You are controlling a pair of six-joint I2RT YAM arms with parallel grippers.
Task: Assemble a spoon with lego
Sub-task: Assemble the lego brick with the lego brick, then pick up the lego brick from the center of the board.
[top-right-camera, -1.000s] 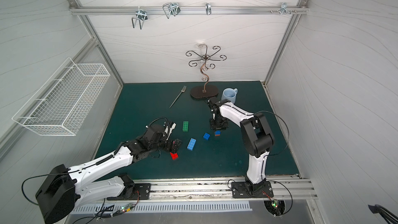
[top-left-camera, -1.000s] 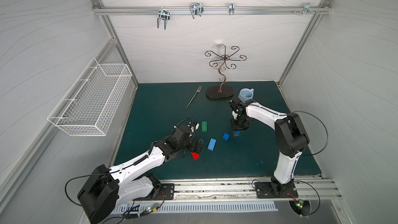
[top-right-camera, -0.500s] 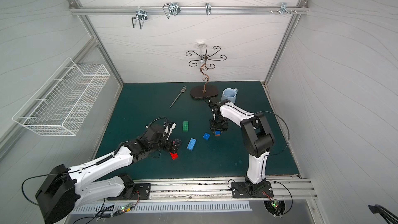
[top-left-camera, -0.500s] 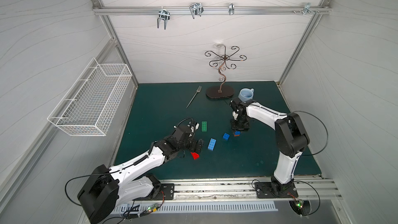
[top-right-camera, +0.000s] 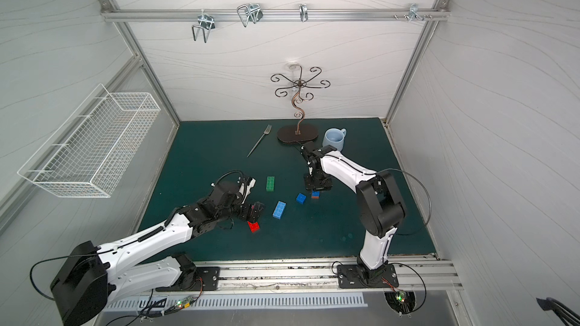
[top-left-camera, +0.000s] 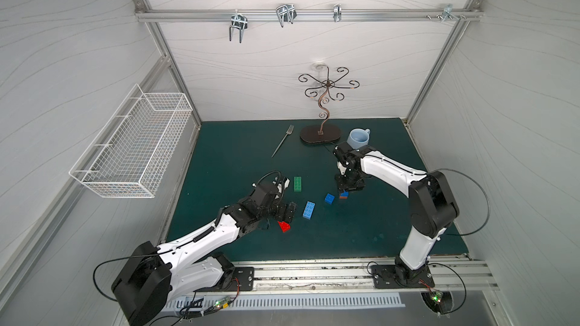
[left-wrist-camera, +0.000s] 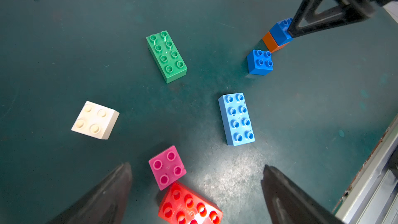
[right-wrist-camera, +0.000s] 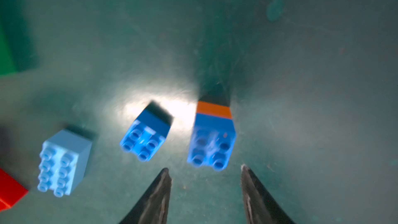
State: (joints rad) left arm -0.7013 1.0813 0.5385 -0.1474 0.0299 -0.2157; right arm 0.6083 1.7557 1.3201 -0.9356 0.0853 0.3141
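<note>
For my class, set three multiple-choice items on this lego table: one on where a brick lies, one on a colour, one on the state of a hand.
1. Where does the pink brick lie?
A. In the mug
B. Right beside the red brick
C. In the wire basket

2. What colour is the brick under the stacked blue brick?
A. White
B. Green
C. Orange

3. How is the left hand?
A. Open, gripping nothing
B. Shut on the fork
C. Shut on a brick

Key:
1 B: the left wrist view shows pink and red lying corner to corner.
2 C: an orange brick sits directly beneath the blue one.
3 A: its fingers stand wide apart above the bricks, closed on none.
</note>
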